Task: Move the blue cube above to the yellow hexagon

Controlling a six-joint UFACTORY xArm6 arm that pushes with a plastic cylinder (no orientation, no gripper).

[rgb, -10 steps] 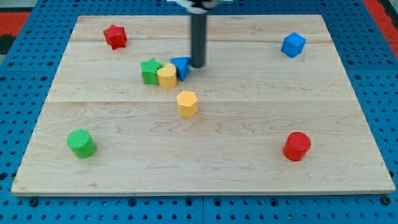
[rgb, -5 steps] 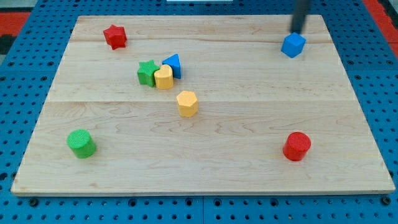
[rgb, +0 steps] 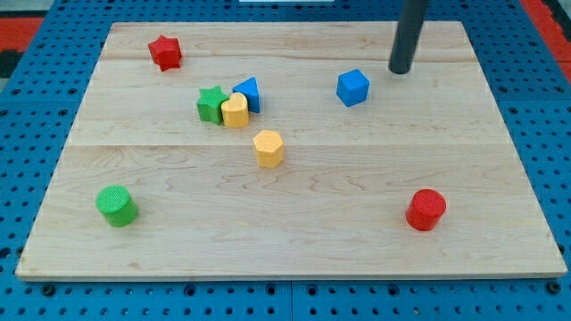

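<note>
A: Found the blue cube point(rgb: 353, 87) where?

B: Sat on the far half of the wooden counter point(rgb: 312, 196), right of centre. Lay well apart from the yellow hexagon point(rgb: 268, 147), farther back and off to its right.

A: And the tool?

B: Was only a straight dark rod, so neither spread nor pressed together, and pinched nothing. Had my tip point(rgb: 401, 71) down near the cube, to its right and a little farther back. Showed a narrow strip of bare wood between the two, so not touching.

A: Anything beside the hexagon?

B: Stood alone near the middle. Just beyond it, to the left, huddled a cluster of three: green star point(rgb: 211, 102), yellow block point(rgb: 235, 111) and blue triangle point(rgb: 249, 94), pressed against one another, the yellow one nearest.

A: Farther out?

B: Spotted a red star point(rgb: 165, 52) at the far left, a green cylinder point(rgb: 117, 205) at the near left and a red cylinder point(rgb: 426, 209) at the near right, each by itself.
</note>
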